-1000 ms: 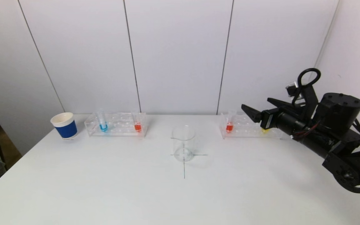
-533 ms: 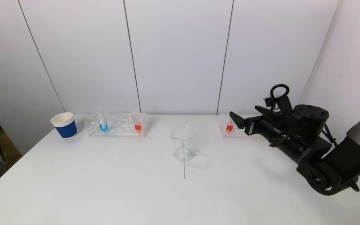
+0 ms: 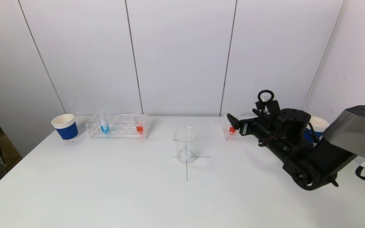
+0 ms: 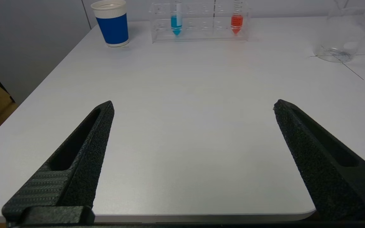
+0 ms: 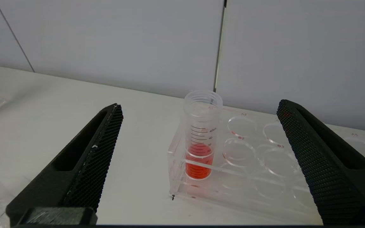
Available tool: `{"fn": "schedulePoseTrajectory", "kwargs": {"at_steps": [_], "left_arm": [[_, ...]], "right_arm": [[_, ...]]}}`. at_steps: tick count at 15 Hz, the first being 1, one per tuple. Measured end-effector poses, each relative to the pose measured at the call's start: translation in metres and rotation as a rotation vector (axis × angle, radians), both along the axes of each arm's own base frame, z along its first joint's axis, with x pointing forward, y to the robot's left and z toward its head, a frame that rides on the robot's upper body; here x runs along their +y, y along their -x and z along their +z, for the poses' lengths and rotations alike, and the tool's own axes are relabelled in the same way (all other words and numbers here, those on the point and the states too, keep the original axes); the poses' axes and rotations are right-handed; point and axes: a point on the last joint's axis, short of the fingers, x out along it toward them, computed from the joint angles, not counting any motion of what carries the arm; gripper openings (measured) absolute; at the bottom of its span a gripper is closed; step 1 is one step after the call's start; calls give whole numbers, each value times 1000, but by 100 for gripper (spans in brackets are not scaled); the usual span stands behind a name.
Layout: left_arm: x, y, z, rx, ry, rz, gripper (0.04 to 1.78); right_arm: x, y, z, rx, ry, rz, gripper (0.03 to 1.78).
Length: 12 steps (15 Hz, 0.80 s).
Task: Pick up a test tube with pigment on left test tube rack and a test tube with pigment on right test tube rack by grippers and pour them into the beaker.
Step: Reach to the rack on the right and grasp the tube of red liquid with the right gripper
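Observation:
The left test tube rack [image 3: 117,126] holds a blue-pigment tube [image 3: 104,125] and a red-pigment tube [image 3: 139,126]. An empty glass beaker [image 3: 186,145] stands mid-table on a drawn cross. My right gripper [image 3: 240,114] is open and hovers just short of the right rack [image 3: 227,133], most of which my arm hides. In the right wrist view the gripper [image 5: 200,104] has its fingers wide on either side of the upright red-pigment tube [image 5: 200,142] in the rack's end hole [image 5: 265,164], touching nothing. My left gripper [image 4: 193,104] is open and empty over the near table edge.
A blue-and-white paper cup [image 3: 65,126] stands left of the left rack. Another cup [image 3: 318,123] shows behind my right arm. The wall runs close behind both racks. In the left wrist view the beaker [image 4: 344,34] is far off to one side.
My right arm has swung left and down along the right rack towards its red tube. It now hides most of the rack, including its yellow tube. The jaws stayed open.

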Motion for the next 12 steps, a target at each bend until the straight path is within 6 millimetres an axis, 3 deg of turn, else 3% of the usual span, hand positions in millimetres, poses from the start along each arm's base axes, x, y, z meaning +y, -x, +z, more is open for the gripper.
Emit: {"fn": "schedulePoseTrajectory", "kwargs": {"at_steps": [12], "left_arm": [[0,0,0,0,0,0,176]], "right_arm": [[11,-35,-30,-8,18,-45,177]]}}
